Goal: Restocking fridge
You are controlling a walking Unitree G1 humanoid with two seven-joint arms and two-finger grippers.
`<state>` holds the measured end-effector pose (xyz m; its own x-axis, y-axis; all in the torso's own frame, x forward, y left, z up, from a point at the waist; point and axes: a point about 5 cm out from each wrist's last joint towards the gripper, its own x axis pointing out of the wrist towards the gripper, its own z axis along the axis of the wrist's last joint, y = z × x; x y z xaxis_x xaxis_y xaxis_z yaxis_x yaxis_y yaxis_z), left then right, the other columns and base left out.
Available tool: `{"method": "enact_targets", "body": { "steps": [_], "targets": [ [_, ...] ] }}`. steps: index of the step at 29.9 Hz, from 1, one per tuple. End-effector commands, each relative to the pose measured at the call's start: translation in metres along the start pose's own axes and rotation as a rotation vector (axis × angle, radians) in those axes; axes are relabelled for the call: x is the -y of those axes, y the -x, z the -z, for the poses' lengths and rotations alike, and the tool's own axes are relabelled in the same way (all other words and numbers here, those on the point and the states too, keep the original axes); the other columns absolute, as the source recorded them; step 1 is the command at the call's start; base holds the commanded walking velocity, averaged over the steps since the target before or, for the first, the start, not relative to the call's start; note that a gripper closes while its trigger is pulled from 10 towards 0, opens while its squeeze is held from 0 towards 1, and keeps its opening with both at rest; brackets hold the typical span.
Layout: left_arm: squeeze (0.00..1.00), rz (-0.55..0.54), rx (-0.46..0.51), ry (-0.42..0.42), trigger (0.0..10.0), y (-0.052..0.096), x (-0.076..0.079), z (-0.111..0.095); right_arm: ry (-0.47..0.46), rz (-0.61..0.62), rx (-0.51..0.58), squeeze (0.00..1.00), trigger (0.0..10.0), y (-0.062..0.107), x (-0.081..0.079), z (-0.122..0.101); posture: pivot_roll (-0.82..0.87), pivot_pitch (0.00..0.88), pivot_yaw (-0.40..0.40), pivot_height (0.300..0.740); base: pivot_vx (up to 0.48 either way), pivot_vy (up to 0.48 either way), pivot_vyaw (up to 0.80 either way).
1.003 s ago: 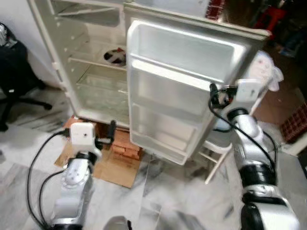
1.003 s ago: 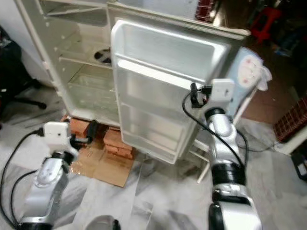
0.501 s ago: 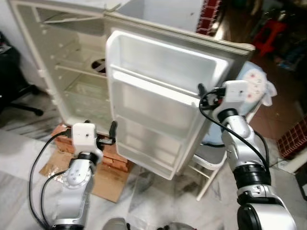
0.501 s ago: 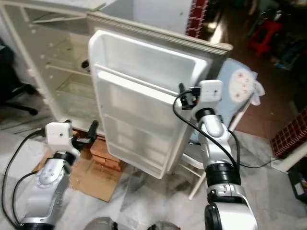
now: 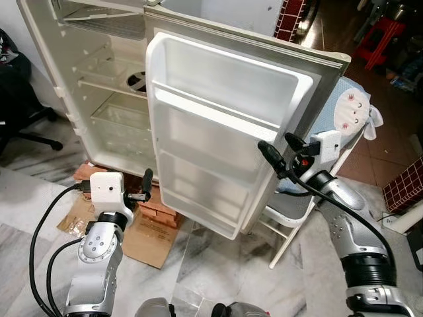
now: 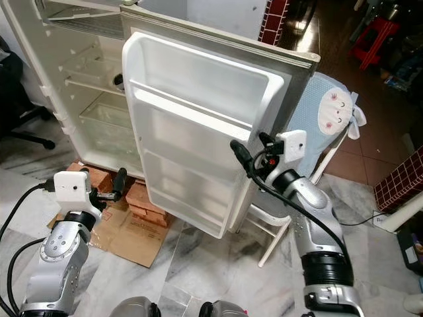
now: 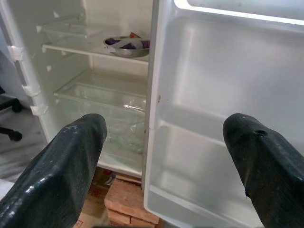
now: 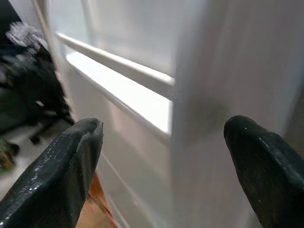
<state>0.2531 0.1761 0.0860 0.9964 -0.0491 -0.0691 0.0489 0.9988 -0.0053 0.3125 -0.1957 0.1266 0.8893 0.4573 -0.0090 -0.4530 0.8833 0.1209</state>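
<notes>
White single-door fridge (image 5: 86,99): stands open on a stack of red bricks (image 5: 155,208) over flattened brown cardboard (image 5: 142,234), on a grey marble floor (image 5: 218,264).
Fridge interior: clear shelves; a shallow metal bowl (image 7: 126,46) rests on an upper shelf; a clear plastic crisper drawer (image 7: 102,102) sits below it.
White fridge door (image 5: 225,132): swung wide, its moulded inner racks bare.
Right gripper (image 5: 281,150): at the door's free edge, fingers spread wide, one to each side of the edge, holding nothing; contact with the door cannot be told.
Left gripper (image 5: 147,181): low, near the bricks by the door's lower corner, fingers spread wide and empty, pointing into the fridge.
Light blue chair with white frame (image 5: 310,191): behind the door, just beside the right arm.
Black office chair (image 5: 20,99): left of the fridge.
</notes>
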Motion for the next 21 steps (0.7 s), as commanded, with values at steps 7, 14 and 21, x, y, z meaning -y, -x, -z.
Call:
{"method": "enact_targets", "body": {
  "steps": [7, 14, 21],
  "targets": [
    [0.0, 0.013, 0.019, -0.014, 10.0, -0.001, 0.0, -0.005, 0.125, -0.002, -0.099, 0.0, 10.0, 0.005, 0.018, 0.003, 0.05, 0.056, -0.05, 0.74, 0.0, -0.408, 0.0],
    [0.0, 0.011, 0.014, -0.02, 10.0, 0.0, -0.001, -0.004, 0.125, -0.2, -0.233, 0.0, 10.0, 0.018, 0.013, 0.021, 0.06, 0.057, -0.049, 0.74, 0.0, -0.479, 0.0],
    [0.0, 0.018, 0.013, -0.024, 10.0, -0.001, 0.001, -0.004, 0.231, -0.045, -0.269, 0.0, 10.0, 0.013, 0.03, 0.024, 0.05, 0.055, -0.047, 0.74, 0.0, -0.48, 0.0]
  ]
}}
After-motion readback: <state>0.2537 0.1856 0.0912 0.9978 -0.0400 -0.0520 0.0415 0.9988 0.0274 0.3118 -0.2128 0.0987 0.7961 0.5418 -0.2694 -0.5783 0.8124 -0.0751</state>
